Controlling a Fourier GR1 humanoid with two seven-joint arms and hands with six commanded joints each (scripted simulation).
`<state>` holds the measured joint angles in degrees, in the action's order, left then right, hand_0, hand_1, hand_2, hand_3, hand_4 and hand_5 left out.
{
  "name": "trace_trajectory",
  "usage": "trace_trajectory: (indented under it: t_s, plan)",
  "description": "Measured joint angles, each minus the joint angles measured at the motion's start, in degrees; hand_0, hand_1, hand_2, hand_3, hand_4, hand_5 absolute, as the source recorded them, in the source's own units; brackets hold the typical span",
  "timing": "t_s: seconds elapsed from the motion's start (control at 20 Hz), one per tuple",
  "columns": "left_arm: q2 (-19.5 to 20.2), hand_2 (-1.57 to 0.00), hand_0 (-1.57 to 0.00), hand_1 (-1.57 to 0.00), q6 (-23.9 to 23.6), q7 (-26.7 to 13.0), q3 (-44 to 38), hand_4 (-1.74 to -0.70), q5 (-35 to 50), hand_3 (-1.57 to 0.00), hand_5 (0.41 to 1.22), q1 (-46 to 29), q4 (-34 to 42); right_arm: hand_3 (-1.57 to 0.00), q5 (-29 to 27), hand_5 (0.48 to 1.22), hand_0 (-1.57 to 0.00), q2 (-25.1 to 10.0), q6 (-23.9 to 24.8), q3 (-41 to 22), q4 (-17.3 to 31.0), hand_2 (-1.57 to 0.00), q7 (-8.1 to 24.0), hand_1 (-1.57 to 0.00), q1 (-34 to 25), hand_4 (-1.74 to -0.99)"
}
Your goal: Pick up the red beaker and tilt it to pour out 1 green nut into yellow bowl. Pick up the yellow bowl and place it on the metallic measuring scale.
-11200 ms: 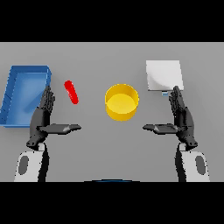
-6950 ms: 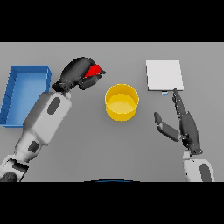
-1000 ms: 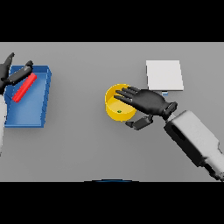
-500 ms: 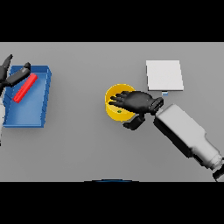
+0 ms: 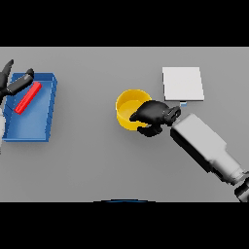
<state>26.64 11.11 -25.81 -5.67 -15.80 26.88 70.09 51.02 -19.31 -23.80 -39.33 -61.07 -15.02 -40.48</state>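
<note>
Right hand curled over near-right rim of yellow bowl, fingers over the rim, thumb below outside: clamped on it. Bowl is held just off table, just left of scale, not on it. Left hand at far left edge, fingers spread loose above blue tray. One red beaker lying in tray. No readable writing.

Red beaker lying tilted in blue tray, upright yellow bowl, square metallic scale nearby
</note>
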Motion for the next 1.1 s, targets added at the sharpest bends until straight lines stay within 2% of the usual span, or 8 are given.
trace_trajectory:
  t_s: [0.1,0.2,0.3,0.35,0.55,0.75,0.9,1.1]
  plan:
    - [-0.12,0.00,0.00,0.00,-0.25,0.27,-0.05,-0.79,-0.16,0.00,0.707,0.07,-0.78,-0.88,-0.71,1.113,-1.11,-0.15,-0.78,-0.02,-1.03,-1.07,0.62,-1.09,0.39,-1.578]
    - [-0.07,0.00,0.00,0.00,-0.07,-0.03,-0.06,-0.78,-0.12,0.00,0.712,0.30,-1.02,-1.03,-1.25,1.152,-1.28,-0.83,-1.02,-0.41,-1.65,-1.19,0.16,-1.27,0.45,-1.637]
    - [-0.32,0.00,0.00,0.00,-0.25,0.17,0.07,-0.78,-0.08,0.00,0.710,0.53,-0.55,-1.11,-2.01,1.177,-1.38,-0.81,-2.78,-0.25,-2.51,-1.29,1.85,-1.38,0.37,-1.674]
    - [-0.21,0.00,0.00,0.00,-0.40,0.76,0.13,-0.78,-0.18,0.00,0.710,-0.35,0.07,-1.13,-2.24,1.186,-1.42,-1.03,-2.52,-0.36,-2.28,-1.32,1.16,-1.41,0.24,-1.688]
    - [0.15,0.00,0.00,0.00,0.09,0.00,-0.34,-0.78,0.22,0.00,0.703,0.23,-0.67,-1.20,-2.72,1.207,-1.51,-1.78,-3.04,-0.41,-3.10,-1.39,0.19,-1.51,-0.19,-1.719]
    - [0.12,0.00,0.00,0.00,-0.13,0.69,0.16,-0.77,-0.34,0.00,0.707,0.00,-0.36,-1.16,-4.29,1.215,-1.55,-3.00,-5.71,1.05,-6.88,-1.46,2.16,-1.54,-0.44,-1.732]
    - [-0.02,0.00,0.00,0.00,0.05,0.03,-0.02,-0.78,0.13,0.00,0.702,0.68,-0.14,-1.20,-5.71,1.218,-1.56,-6.45,-8.80,3.16,-11.12,-1.45,4.12,-1.56,-0.87,-1.736]
    - [-0.35,0.00,0.00,0.00,0.26,-0.43,-0.39,-0.80,0.90,0.00,0.702,0.84,-0.10,-1.18,-5.98,1.219,-1.57,-5.80,-10.00,4.04,-13.39,-1.49,9.19,-1.57,-1.61,-1.739]
